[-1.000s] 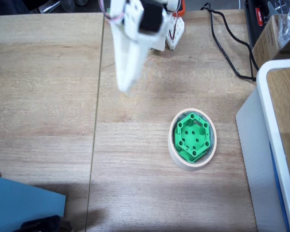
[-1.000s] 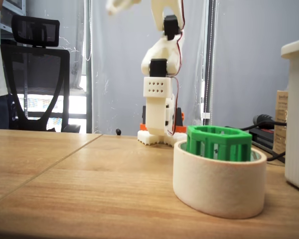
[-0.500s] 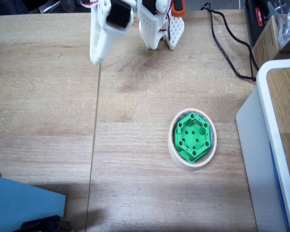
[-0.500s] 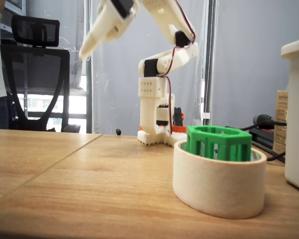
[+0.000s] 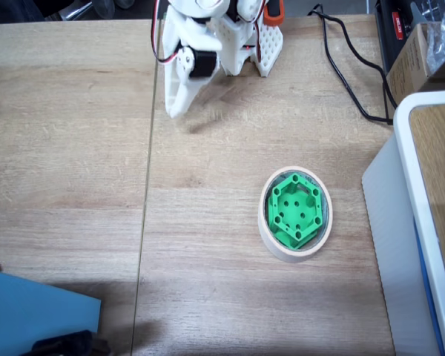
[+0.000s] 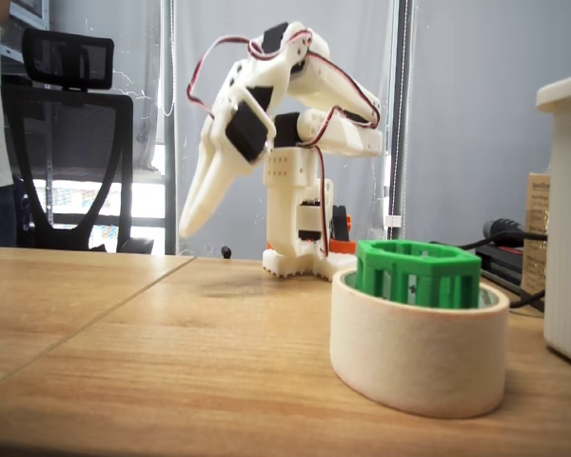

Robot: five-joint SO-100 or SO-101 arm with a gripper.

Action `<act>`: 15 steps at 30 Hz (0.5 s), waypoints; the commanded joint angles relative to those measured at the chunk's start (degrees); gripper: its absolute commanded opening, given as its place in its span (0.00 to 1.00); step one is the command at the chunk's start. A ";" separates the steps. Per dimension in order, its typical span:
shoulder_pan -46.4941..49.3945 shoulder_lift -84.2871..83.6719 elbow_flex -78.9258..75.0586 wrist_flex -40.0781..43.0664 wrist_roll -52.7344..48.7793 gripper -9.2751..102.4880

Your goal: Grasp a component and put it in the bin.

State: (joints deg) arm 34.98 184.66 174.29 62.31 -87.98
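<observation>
Folded back toward its base, the pincer now points down, fingers pressed together, empty.
Green component sits inside the bin on the tabletop; job looks done; nothing left.

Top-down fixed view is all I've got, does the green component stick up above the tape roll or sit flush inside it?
Observer: In the low side fixed view the green component rises above the rim of the tape roll.
Operator: Is the gripper touching the table?
Observer: No. The gripper hangs above the wood, tips pointing down.
Operator: Anything behind the arm?
Observer: A black office chair stands behind the table's far left.
</observation>
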 commanded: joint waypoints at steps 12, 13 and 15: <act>0.26 2.55 5.01 0.62 -1.32 0.09; 0.26 2.55 5.19 1.49 -2.29 0.09; 0.35 2.64 5.54 4.75 -4.66 0.09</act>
State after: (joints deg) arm 34.89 186.50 180.18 63.90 -90.09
